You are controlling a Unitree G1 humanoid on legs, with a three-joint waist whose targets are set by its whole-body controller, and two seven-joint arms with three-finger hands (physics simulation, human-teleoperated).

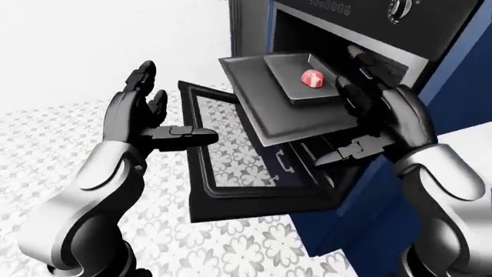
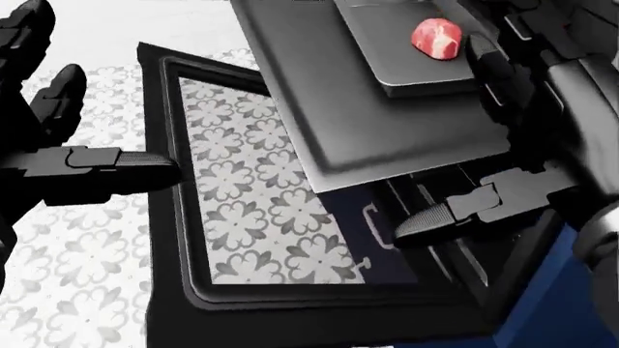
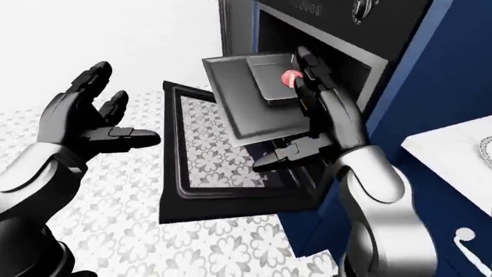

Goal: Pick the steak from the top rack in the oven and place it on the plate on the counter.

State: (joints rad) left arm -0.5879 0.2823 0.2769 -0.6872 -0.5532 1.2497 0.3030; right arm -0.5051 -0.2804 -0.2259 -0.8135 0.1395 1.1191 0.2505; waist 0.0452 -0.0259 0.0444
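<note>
Reaching my right hand (image 1: 369, 95), fingers wide, just beside the steak (image 1: 312, 78) on its tray (image 1: 296, 86); left hand (image 1: 142, 109) wide, well apart.

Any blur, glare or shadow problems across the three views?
Left-eye view: even flat lighting, no glare; steak crisp on its tray. Head view: close crop, right hand near-black with little detail. Right-eye view: right hand hides part of the steak.

The steak (image 1: 313, 78) lies in a tray (image 1: 304, 86) on the pulled-out rack (image 1: 261, 109), near the tray's right edge. The open oven door (image 1: 231, 173) hangs below the rack's left edge.
</note>
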